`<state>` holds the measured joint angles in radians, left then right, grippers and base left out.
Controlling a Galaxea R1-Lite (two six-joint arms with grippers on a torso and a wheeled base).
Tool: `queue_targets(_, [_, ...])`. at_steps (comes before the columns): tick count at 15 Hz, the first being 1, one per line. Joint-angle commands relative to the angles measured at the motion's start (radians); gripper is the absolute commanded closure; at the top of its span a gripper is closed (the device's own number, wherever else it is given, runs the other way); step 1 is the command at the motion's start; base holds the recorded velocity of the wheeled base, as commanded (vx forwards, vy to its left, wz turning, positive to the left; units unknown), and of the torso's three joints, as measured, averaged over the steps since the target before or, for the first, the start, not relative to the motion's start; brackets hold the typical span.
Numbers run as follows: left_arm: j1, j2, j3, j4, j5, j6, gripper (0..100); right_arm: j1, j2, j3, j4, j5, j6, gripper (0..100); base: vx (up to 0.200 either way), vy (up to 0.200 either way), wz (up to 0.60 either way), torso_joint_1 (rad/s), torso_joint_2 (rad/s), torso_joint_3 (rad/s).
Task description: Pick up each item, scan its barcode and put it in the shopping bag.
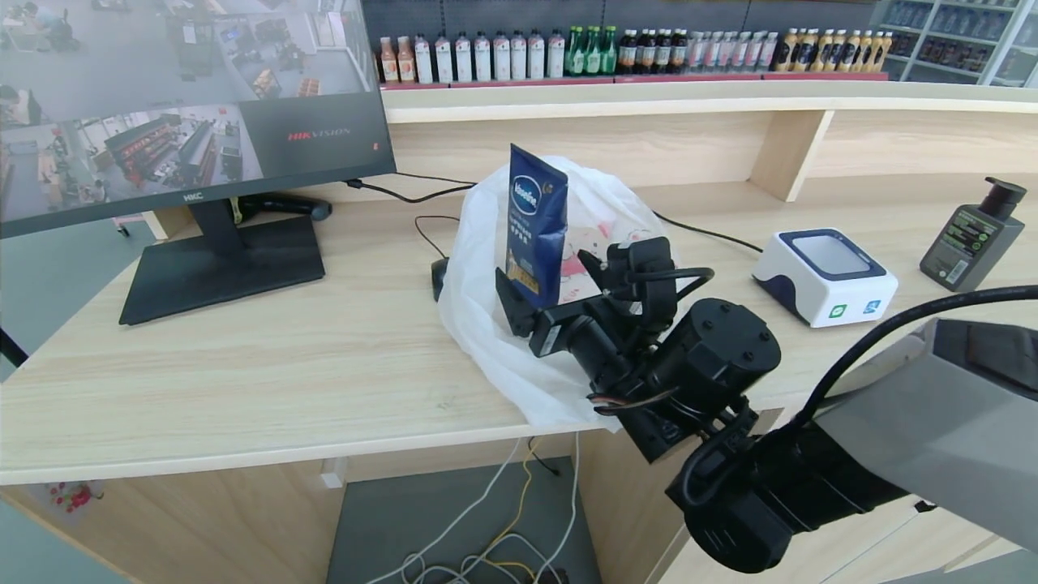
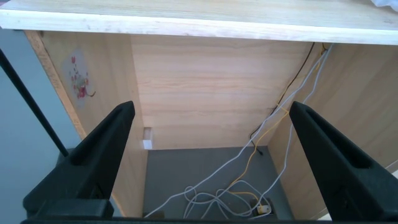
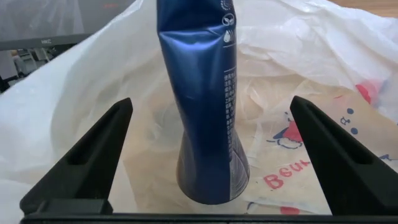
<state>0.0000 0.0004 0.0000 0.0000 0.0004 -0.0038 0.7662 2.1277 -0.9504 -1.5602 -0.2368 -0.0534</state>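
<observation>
Nearest, in front of the table [image 1: 243,365] bearing the shopping bag [image 1: 486,324], the left pincer [image 2: 211,118] hung spread and empty. The right pincer [image 1: 550,292] sat at the bag's mouth, released, with its prongs wide on either side of the blue tube [image 1: 535,227]. The glossy, crimped tube stood upright, long axis vertical, apparently on the bag's crinkled white film. Farther back, right of the bag, sat a boxy scanner [image 1: 823,276].

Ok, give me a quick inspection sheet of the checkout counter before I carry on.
Surface: wooden counter, nothing spilled.
Job's things: blue tube upright in the white shopping bag's mouth; scanner to its right.
Clutter: monitor, pump bottle.
Tools: right tool open around the tube, not gripping it; left tool open, in front of the counter.
Cables: black lead behind the bag; loose wires under the counter.
Surroundings: bottle shelf behind.
</observation>
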Motion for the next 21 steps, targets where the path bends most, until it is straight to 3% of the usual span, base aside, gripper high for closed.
queue_targets(1, [0.0, 0.0, 0.0, 0.0, 0.001, -0.001, 0, 0.019, -0.077, 0.053, -0.003, 0.001, 0.0, 0, 0.0, 0.0, 0.0, 0.0, 0.0, 0.0])
queue_targets(3, [0.0, 0.0, 0.0, 0.0, 0.0, -0.001, 0, 0.027, -0.117, 0.093, -0.004, 0.001, -0.002, 0, 0.0, 0.0, 0.0, 0.0, 0.0, 0.0])
queue_targets(14, [0.0, 0.0, 0.0, 0.0, 0.001, -0.001, 0, 0.039, -0.488, 0.591, -0.011, 0.007, 0.001, 0, 0.0, 0.0, 0.0, 0.0, 0.0, 0.0])
queue_targets(21, [0.0, 0.0, 0.0, 0.0, 0.001, -0.001, 0, 0.041, -0.65, 0.685, -0.011, 0.007, 0.0, 0, 0.0, 0.0, 0.0, 0.0, 0.0, 0.0])
